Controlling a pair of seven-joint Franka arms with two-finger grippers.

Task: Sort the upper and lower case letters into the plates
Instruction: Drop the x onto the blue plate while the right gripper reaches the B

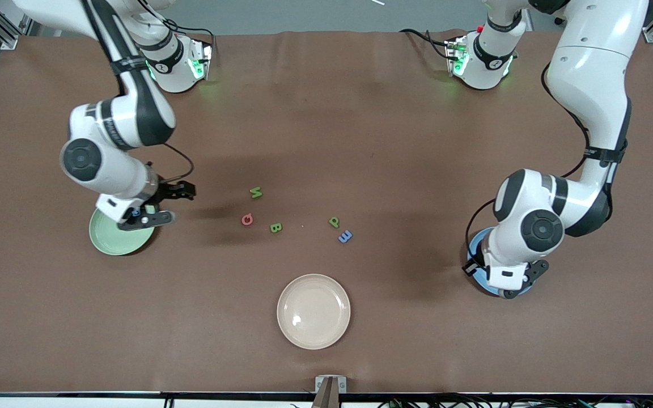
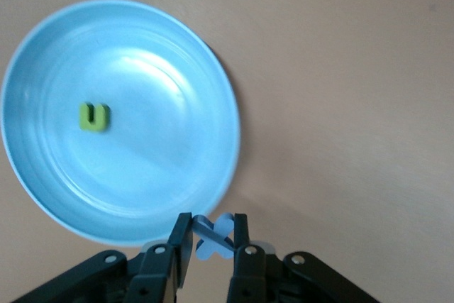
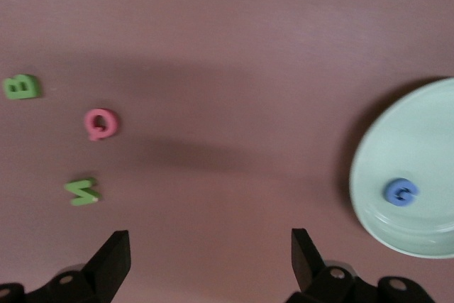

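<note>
My left gripper (image 2: 211, 225) is shut on a small blue letter x (image 2: 215, 243) and holds it over the rim of the sky blue plate (image 2: 163, 175), where a green u (image 2: 94, 116) lies. In the front view the left hand covers most of this plate (image 1: 475, 242). My right gripper (image 1: 176, 204) is open and empty, just past the rim of the mint green plate (image 1: 112, 243) on its middle-of-table side; that plate holds a blue letter (image 3: 401, 191). On the table lie a green M (image 1: 255, 192), pink Q (image 1: 247, 219), green B (image 1: 275, 228), green P (image 1: 334, 222) and a blue letter (image 1: 345, 236).
A beige plate (image 1: 313, 311) stands empty near the front edge of the table, nearer to the front camera than the loose letters. The brown table cover (image 1: 360, 124) is bare between the letters and the arms' bases.
</note>
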